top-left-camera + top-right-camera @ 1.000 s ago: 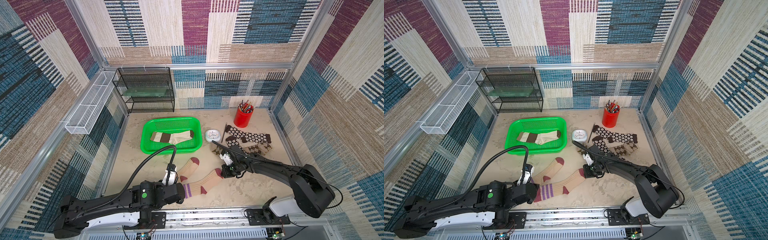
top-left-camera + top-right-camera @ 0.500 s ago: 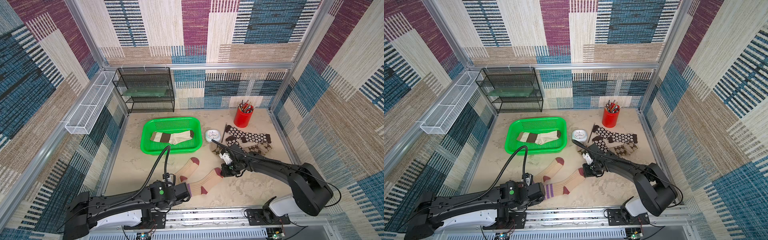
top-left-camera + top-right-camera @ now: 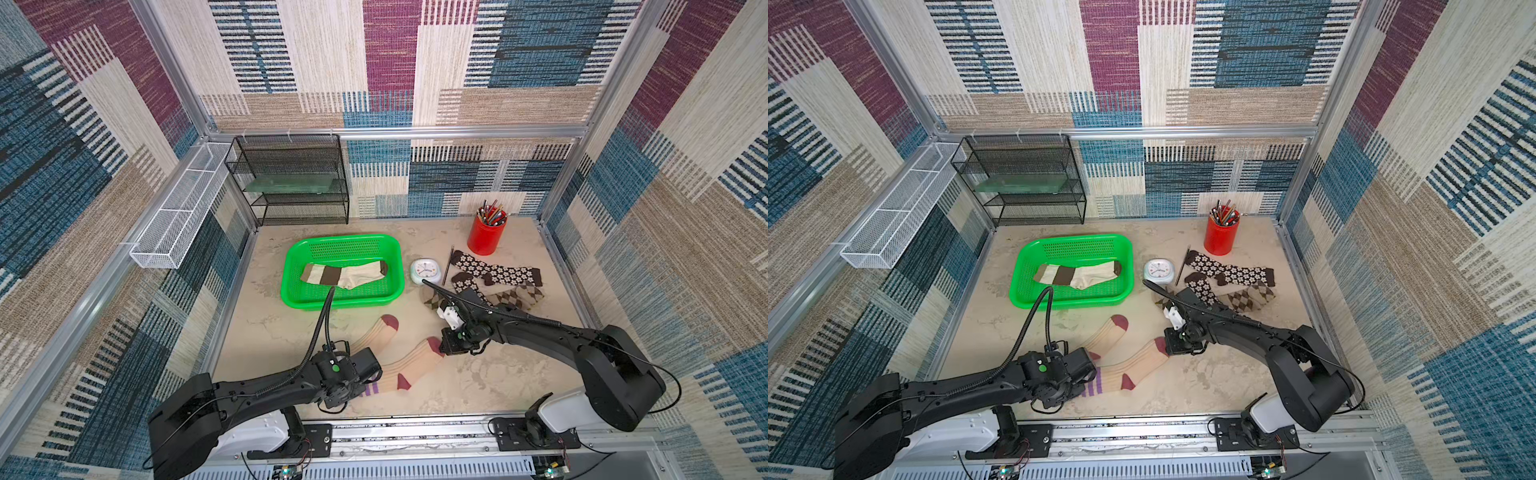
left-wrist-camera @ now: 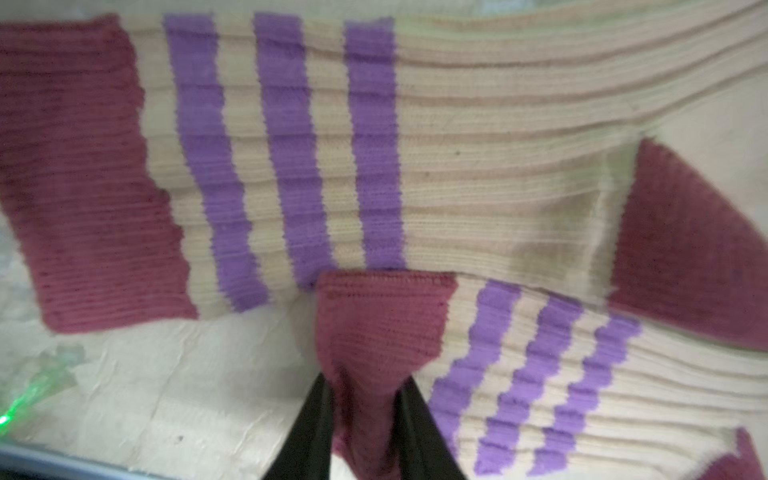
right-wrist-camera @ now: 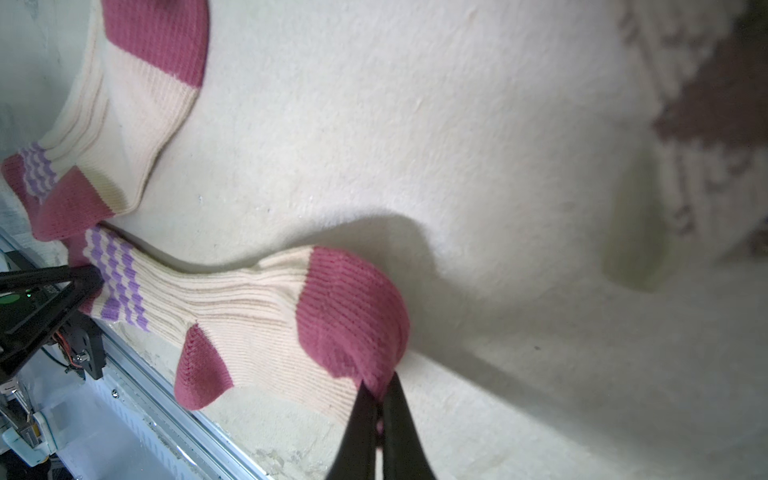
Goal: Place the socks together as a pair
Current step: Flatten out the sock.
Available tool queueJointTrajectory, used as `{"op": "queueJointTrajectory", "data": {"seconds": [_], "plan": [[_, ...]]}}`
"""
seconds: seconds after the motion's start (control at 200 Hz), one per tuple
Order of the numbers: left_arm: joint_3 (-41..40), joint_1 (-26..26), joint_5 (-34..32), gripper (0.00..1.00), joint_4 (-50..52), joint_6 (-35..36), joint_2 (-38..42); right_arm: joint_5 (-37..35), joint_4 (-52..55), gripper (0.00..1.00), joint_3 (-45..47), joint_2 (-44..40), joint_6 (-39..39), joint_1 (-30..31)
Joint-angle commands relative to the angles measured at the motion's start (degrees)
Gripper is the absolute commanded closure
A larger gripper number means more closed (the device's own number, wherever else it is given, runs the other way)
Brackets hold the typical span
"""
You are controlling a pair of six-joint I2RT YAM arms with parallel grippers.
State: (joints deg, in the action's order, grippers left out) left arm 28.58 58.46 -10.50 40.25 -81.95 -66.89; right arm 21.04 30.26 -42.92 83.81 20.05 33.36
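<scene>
At the front edge of the surface (image 3: 478,386): left gripper (image 4: 365,379), closing on the maroon cuff of the near striped sock (image 3: 415,362). Right gripper (image 5: 379,386) was pinched tight on the same sock's maroon toe, and the sock lay stretched between the two. Just behind lay the second striped sock (image 3: 376,334), flat and unheld, its cuff beside the first's. Mid-surface, a green basket (image 3: 291,297) held one cream-and-brown sock (image 3: 345,274). To its right were a clock (image 3: 424,271), flowered socks (image 3: 498,272) and argyle socks (image 3: 515,297). Farthest back stood a red pencil cup (image 3: 482,241).
</scene>
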Motion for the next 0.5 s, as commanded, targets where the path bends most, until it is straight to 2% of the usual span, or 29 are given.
{"op": "queueJointTrajectory", "data": {"seconds": [0.0,0.09,0.336,0.496], "plan": [[-1.85,-0.36,3.43,0.89,-1.79,0.02,1.44,0.83,0.0,1.0,-1.25,-0.02,-0.9,0.02],[1.1,-0.27,2.28,0.98,4.61,-0.17,8.26,0.99,1.58,1.0,-2.97,-1.38,-1.44,0.42],[9.85,-0.27,-5.27,0.98,24.8,-3.78,24.93,4.57,6.13,1.0,-9.27,-2.92,-2.29,2.72],[13.51,-0.48,-13.83,0.99,36.68,-9.64,29.96,7.29,4.6,1.0,-14.95,1.48,-1.73,4.35]]}}
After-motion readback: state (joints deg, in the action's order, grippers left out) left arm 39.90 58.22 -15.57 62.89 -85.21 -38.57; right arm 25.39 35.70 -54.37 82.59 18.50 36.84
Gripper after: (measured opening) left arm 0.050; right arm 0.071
